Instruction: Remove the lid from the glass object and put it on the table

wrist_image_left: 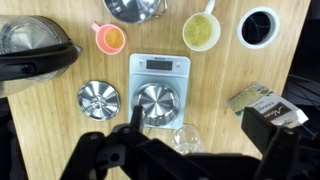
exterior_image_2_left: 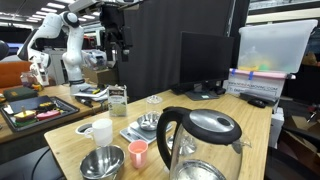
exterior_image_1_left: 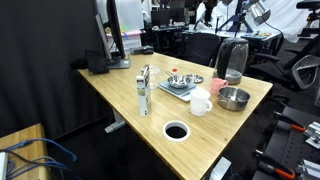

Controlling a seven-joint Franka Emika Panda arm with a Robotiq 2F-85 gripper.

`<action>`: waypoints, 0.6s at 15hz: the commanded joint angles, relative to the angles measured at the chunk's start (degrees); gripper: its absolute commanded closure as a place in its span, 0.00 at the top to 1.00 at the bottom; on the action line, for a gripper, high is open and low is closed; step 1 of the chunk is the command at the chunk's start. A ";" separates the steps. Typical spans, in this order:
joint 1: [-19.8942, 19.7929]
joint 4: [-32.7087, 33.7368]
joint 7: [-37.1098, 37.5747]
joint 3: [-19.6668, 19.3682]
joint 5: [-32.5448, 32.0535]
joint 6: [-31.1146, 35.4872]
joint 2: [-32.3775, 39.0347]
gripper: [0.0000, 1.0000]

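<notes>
Wrist view shows the hand [wrist_image_left: 182, 130] spread wide and empty, hanging well above the scale [wrist_image_left: 158, 68] mid-bench [wrist_image_left: 222, 85]. The glass kettle [wrist_image_left: 35, 50] stands near a bench corner, its lid [exterior_image_2_left: 208, 124] seated on top, a pink cup [wrist_image_left: 109, 38] just beside.

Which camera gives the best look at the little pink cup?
The wrist view: it looks straight down on the pink cup, showing its whole rim and inside. Both exterior views show it only sidelong: far and tiny, or nearer, at the picture's bottom edge.
</notes>
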 commanded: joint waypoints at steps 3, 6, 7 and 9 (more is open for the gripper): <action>1.17 6.78 6.61 2.44 -1.63 7.85 9.73 1.00; 1.87 10.65 9.83 2.13 -3.77 9.86 15.83 1.00; 2.08 11.98 10.83 1.76 -4.18 9.75 17.51 1.00; 2.28 10.42 9.78 1.37 -3.13 10.25 16.86 1.00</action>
